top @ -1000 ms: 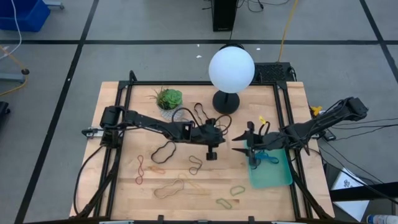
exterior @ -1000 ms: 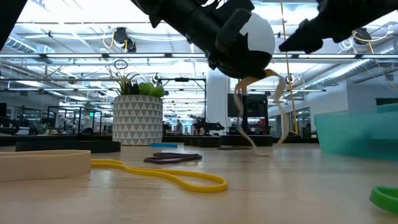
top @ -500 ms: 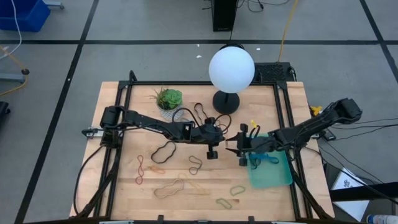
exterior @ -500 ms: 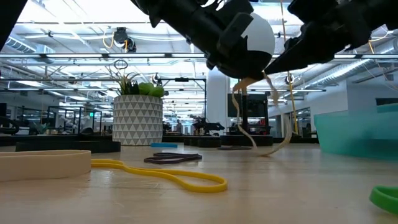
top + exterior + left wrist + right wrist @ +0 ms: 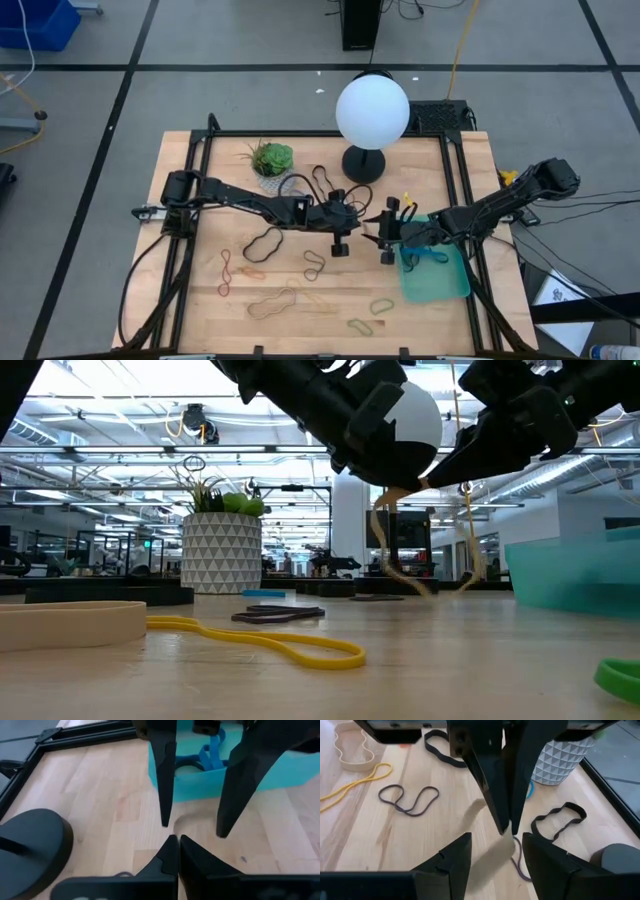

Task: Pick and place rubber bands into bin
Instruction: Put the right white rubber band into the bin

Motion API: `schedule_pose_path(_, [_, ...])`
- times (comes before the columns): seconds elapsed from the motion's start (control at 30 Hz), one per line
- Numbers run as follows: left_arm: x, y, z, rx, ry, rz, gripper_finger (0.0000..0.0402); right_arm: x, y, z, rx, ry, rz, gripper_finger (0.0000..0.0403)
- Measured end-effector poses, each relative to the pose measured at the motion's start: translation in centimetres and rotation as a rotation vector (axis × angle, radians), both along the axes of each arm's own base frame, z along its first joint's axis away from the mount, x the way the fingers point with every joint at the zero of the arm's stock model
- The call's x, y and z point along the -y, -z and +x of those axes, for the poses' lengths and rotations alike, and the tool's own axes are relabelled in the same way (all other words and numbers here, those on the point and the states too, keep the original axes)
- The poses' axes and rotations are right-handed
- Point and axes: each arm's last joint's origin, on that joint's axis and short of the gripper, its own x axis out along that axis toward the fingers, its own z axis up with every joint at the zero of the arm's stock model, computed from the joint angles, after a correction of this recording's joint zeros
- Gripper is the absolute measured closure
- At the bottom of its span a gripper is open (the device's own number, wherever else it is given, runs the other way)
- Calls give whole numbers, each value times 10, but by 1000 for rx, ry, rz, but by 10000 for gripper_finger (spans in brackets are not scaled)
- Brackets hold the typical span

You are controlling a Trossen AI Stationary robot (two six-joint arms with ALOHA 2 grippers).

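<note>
Thin tan rubber band (image 5: pixel 400 550) pinched in closed left gripper (image 5: pixel 362 224), dangling between spread fingers of right gripper (image 5: pixel 372 238).

No legible text, labels or numbers anywhere.

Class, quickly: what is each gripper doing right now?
Left gripper: shut on a thin tan rubber band.
Right gripper: open, holding nothing.

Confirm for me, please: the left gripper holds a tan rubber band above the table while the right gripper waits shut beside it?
Not quite: the right gripper stands open, as the right wrist view shows. The left gripper does pinch the tan rubber band above the table.
</note>
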Motion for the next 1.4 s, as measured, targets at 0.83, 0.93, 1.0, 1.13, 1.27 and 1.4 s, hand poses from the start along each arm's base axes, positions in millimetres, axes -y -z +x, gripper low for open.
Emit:
schedule_pose_path(0.83, [4,0,0,1,12,8,393,0,2,-1,-20,-8,-4,395])
schedule_pose_path(0.93, [4,0,0,1,12,8,393,0,2,-1,-20,-8,-5,393])
schedule_pose_path(1.0, [4,0,0,1,12,8,380,0,2,-1,-21,-8,-4,397])
schedule_pose_path(1.13, [4,0,0,1,8,10,351,0,2,-1,-27,-8,-6,398])
schedule_pose_path(1.27, [4,0,0,1,8,10,332,0,2,-1,-28,-11,-11,400])
schedule_pose_path(1.4, [4,0,-1,-5,3,3,318,0,2,-1,-27,-11,-12,400])
